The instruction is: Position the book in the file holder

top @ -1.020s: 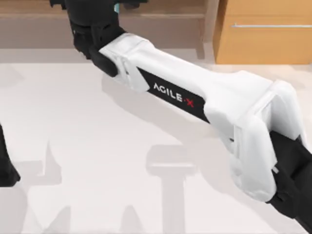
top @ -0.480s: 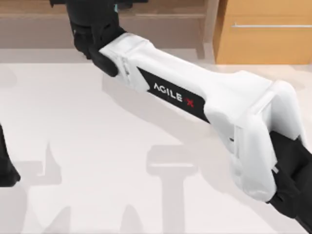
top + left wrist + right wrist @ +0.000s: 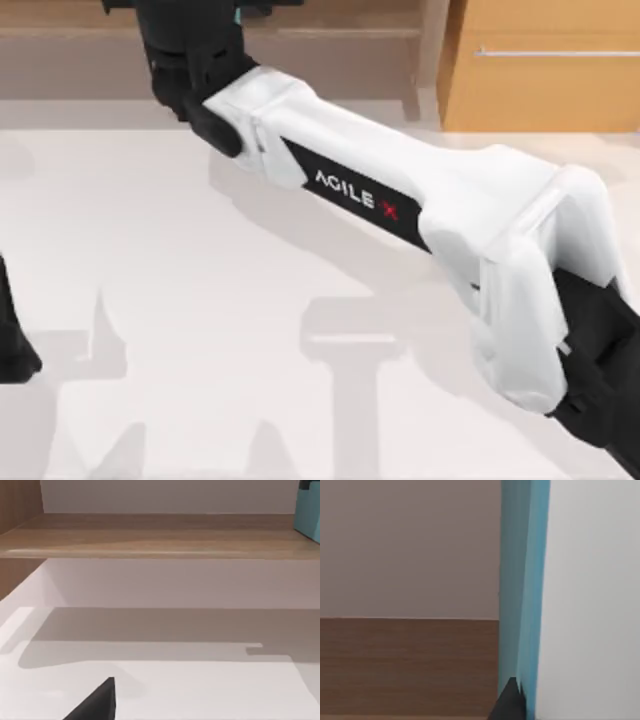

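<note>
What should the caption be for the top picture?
White AgileX right arm stretched across the pale table toward a wooden shelf.

Light-blue book (image 3: 522,580), white-and-black right arm (image 3: 400,190), pale white table (image 3: 200,300), wooden shelf (image 3: 150,535).

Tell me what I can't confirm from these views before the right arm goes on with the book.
- Right gripper: in the top view it runs off the upper edge, past the right arm; finger state unknown.
- Book: the right wrist view sits too close, showing a light-blue face and white page edge; the grasp is unreadable.
- Left gripper: a dark tip pokes into the left wrist view, cut by the edge.
</note>
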Controlling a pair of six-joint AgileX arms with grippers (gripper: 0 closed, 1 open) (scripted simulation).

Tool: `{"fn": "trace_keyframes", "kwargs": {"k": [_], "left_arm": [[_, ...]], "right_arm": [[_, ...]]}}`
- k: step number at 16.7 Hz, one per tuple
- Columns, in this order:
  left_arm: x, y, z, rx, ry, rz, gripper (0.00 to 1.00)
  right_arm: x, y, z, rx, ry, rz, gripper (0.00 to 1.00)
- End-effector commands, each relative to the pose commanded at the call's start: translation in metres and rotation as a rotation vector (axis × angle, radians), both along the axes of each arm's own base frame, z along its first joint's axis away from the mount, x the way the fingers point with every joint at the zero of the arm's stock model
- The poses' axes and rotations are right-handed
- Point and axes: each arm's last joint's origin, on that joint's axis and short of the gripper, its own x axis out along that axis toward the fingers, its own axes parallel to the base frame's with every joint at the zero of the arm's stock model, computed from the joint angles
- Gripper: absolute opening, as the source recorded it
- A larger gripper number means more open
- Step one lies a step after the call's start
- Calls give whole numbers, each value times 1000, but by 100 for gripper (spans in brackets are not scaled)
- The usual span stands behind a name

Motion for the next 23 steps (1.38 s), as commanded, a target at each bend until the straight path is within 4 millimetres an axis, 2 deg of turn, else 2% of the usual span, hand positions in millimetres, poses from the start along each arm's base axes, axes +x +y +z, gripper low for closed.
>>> {"fn": "trace_keyframes", "kwargs": {"k": [5,13,19,23], "left_arm": [[0,0,0,0,0,0,100],[0,0,0,0,0,0,100],[0,0,0,0,0,0,100],[0,0,0,0,0,0,100]], "right_arm": [[0,0,14,0,0,0,0],[1,-5,19,25,3,22,0],[2,-36,38,169,64,186,0],[-12,-70,49,312,167,353,0]]}}
